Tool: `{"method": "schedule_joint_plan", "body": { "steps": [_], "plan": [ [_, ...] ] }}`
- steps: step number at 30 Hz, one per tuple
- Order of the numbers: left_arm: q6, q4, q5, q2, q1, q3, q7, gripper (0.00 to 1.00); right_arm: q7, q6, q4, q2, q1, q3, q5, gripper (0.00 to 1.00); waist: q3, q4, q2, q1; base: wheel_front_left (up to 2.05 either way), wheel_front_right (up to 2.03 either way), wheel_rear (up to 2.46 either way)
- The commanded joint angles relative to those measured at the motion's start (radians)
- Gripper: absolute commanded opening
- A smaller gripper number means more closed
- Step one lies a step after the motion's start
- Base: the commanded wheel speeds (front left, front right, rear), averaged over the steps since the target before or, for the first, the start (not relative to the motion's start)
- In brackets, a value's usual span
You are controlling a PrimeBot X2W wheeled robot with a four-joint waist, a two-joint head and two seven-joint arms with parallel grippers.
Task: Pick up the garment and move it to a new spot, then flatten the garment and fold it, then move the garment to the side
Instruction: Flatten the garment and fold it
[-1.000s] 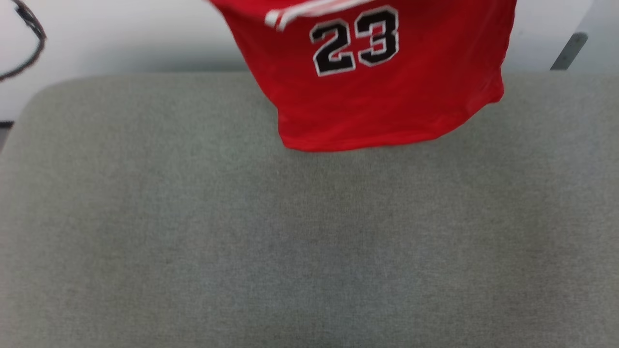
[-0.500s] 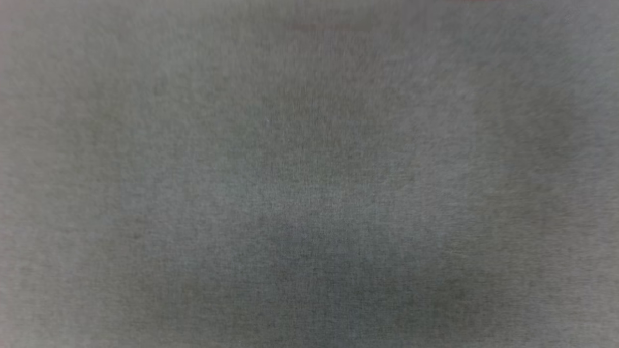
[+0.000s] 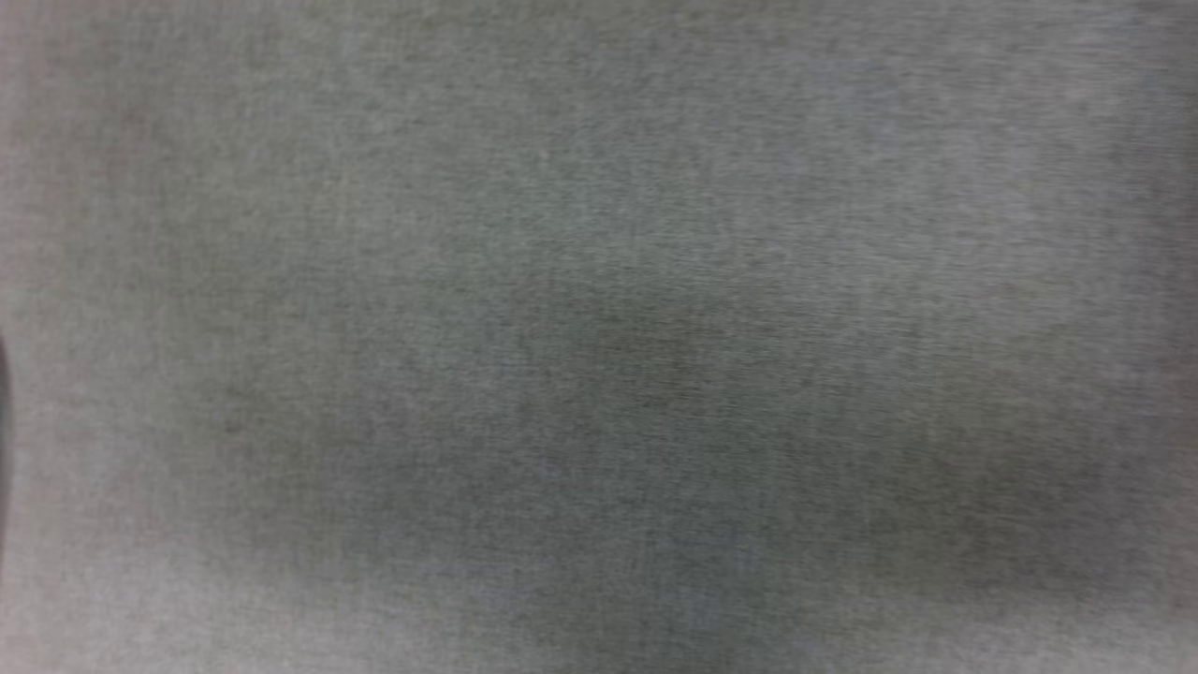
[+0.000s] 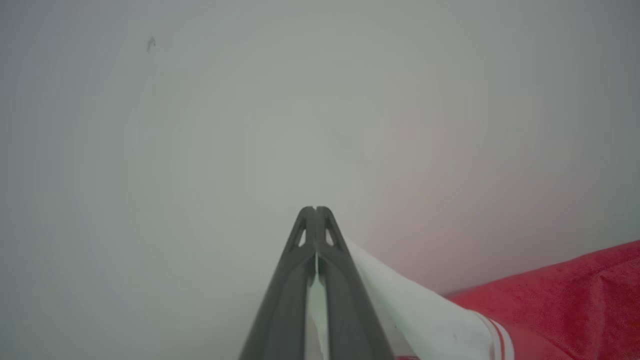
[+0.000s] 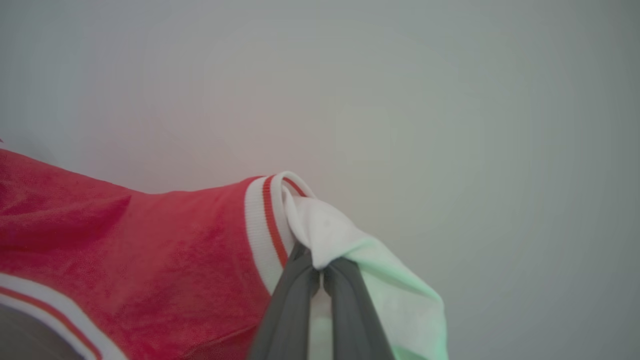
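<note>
The garment (image 5: 150,250) is red soft fabric with a white panel edged in thin red-and-white stripes. In the right wrist view its white corner drapes over my right gripper (image 5: 320,274), whose fingers are shut on it. In the left wrist view my left gripper (image 4: 315,210) is shut too, with white cloth pinched low between its fingers. From there the garment (image 4: 560,300) runs off to the lower right, white first and then red. Between the two grippers the cloth hangs in the air.
A grey woven cushion surface (image 3: 599,337) lies below the head camera, blurred. A thin dark sliver (image 3: 3,402) shows at its left edge. Behind the held cloth in both wrist views is a plain pale wall (image 4: 250,125).
The head camera has swung down. A second ago the red garment with a black "23" hung at the top of that view; it has since passed out of the picture.
</note>
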Motion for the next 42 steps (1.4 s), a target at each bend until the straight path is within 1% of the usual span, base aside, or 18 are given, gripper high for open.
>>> {"method": "schedule_joint_plan", "body": {
  "steps": [1, 5, 7, 9, 11, 14, 16, 19, 23, 27, 29, 32, 36, 38, 39, 42],
  "plan": [
    [-0.006, 0.006, -0.001, -0.001, 0.007, -0.006, -0.009, 0.00, -0.005, 0.000, -0.002, -0.003, 0.004, -0.002, 0.009, 0.00, 0.035, 0.044, -0.0001, 0.0000, 0.00, 0.00, 0.00],
    [-0.012, 0.055, -0.034, -0.023, 0.043, -0.019, 0.000, 0.00, -0.005, 0.000, 0.000, -0.006, 0.053, 0.020, 0.058, 0.00, 0.001, 0.056, -0.0001, 0.0000, 0.00, 0.00, 0.00],
    [-0.015, 0.071, -0.042, -0.025, 0.056, -0.032, 0.022, 0.00, -0.005, 0.000, 0.006, -0.023, 0.072, 0.045, 0.086, 0.00, -0.028, 0.060, -0.0001, 0.0000, 0.00, 0.00, 0.00],
    [-0.013, 0.085, -0.059, -0.021, 0.080, -0.041, 0.042, 0.00, -0.001, 0.000, 0.015, -0.029, 0.100, 0.065, 0.146, 0.00, -0.062, 0.064, -0.0001, 0.0000, 0.00, 0.00, 0.00],
    [-0.014, 0.086, -0.066, -0.018, 0.116, -0.063, 0.064, 0.00, 0.019, 0.000, 0.008, -0.039, 0.135, 0.107, 0.204, 0.00, -0.102, 0.065, -0.0001, 0.0000, 0.00, 0.00, 0.00],
    [-0.014, 0.067, -0.083, -0.006, 0.187, -0.112, 0.104, 0.00, 0.069, 0.000, -0.029, -0.079, 0.206, 0.171, 0.299, 0.00, -0.170, 0.065, -0.0001, 0.0000, 0.00, 0.00, 0.00],
    [-0.014, 0.039, -0.098, 0.005, 0.239, -0.143, 0.126, 0.00, 0.113, 0.000, -0.076, -0.111, 0.259, 0.216, 0.371, 0.00, -0.215, 0.067, -0.0001, 0.0000, 0.00, 0.00, 0.00],
    [-0.014, -0.009, -0.126, 0.036, 0.341, -0.187, 0.163, 0.00, 0.186, 0.000, -0.163, -0.169, 0.360, 0.267, 0.480, 0.00, -0.284, 0.065, -0.0001, 0.0000, 0.00, 0.00, 0.00],
    [-0.014, -0.100, -0.167, 0.095, 0.478, -0.231, 0.218, 0.00, 0.265, 0.000, -0.287, -0.264, 0.495, 0.306, 0.583, 0.00, -0.369, 0.058, -0.0001, 0.0000, 0.00, 0.00, 0.00],
    [-0.011, -0.205, -0.200, 0.166, 0.632, -0.238, 0.262, 0.00, 0.332, 0.000, -0.391, -0.343, 0.634, 0.323, 0.667, 0.00, -0.444, 0.055, -0.0001, 0.0000, 0.00, 0.00, 0.00],
    [0.001, -0.274, -0.219, 0.197, 0.714, -0.239, 0.294, 0.00, 0.364, 0.000, -0.437, -0.376, 0.703, 0.326, 0.705, 0.00, -0.477, 0.055, -0.0001, 0.0000, 0.00, 0.00, 0.00],
    [0.038, -0.404, -0.245, 0.252, 0.851, -0.236, 0.337, 0.00, 0.407, 0.000, -0.500, -0.418, 0.805, 0.323, 0.748, 0.00, -0.521, 0.054, -0.0001, 0.0000, 0.00, 0.00, 0.00],
    [0.122, -0.615, -0.285, 0.328, 1.055, -0.225, 0.394, 0.00, 0.471, 0.000, -0.586, -0.465, 0.941, 0.316, 0.790, 0.00, -0.565, 0.052, -0.0001, 0.0000, 0.00, 0.00, 0.00],
    [0.174, -0.727, -0.303, 0.369, 1.154, -0.213, 0.414, 0.00, 0.503, 0.000, -0.634, -0.490, 1.005, 0.311, 0.811, 0.00, -0.578, 0.049, -0.0001, 0.0000, 0.00, 0.00, 0.00],
    [0.174, -0.727, -0.303, 0.369, 1.154, -0.213, 0.414, 0.00, 0.503, 0.000, -0.634, -0.490, 1.005, 0.311, 0.811, 0.00, -0.578, 0.049, -0.0001, 0.0000, 0.00, 0.00, 0.00],
    [0.256, -0.876, -0.335, 0.421, 1.309, -0.194, 0.437, 0.00, 0.540, 0.000, -0.693, -0.526, 1.098, 0.299, 0.837, 0.00, -0.593, 0.047, -0.0001, 0.0000, 0.00, 0.00, 0.00]
  ]
}}
